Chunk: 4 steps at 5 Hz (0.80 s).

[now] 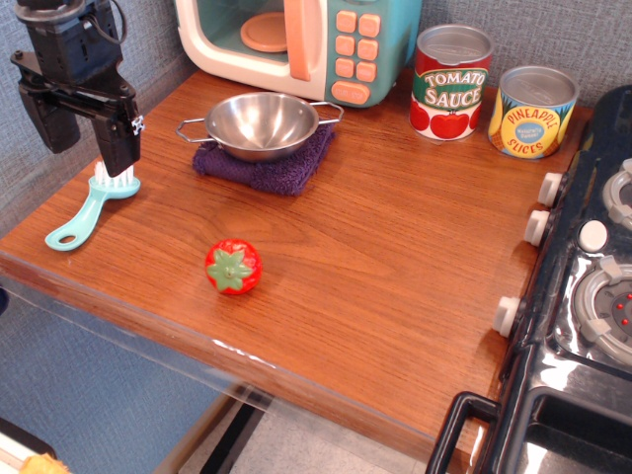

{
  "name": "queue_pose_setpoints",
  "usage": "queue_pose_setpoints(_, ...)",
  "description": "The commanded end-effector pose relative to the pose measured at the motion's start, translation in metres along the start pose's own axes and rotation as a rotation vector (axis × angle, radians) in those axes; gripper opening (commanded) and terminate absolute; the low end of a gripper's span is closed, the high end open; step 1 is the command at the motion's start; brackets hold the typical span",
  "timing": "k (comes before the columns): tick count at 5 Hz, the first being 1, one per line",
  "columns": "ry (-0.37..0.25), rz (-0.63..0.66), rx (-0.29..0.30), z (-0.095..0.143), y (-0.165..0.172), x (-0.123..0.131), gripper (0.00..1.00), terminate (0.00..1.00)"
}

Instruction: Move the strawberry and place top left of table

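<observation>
Gripper [84,133] hangs open; strawberry [233,267] leaf cap faces the camera.

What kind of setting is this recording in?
Likely a toy play-kitchen: a wooden table with a toy microwave, a black toy stove and pretend food cans. A strawberry lies near the front.

The strawberry [234,267] is seen lying on the table [395,257], well apart from and to the lower right of the spread fingers [117,138] of the empty gripper [83,133], beneath which a teal brush [91,209] is lying.
</observation>
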<state>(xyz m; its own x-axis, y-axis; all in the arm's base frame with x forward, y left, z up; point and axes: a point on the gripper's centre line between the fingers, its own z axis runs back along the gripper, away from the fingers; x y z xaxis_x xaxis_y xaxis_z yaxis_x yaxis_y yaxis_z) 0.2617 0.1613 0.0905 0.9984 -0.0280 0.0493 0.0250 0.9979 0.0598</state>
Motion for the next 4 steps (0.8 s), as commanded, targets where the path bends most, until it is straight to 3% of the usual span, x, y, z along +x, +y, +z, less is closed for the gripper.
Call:
queue_pose_setpoints(1,0.0,0.0,0.0,0.0,0.0,0.0,1.0,0.0)
queue_pose_setpoints(4,-0.026,-0.174,-0.045,0.011,-0.096,-0.006,1.0,0.0)
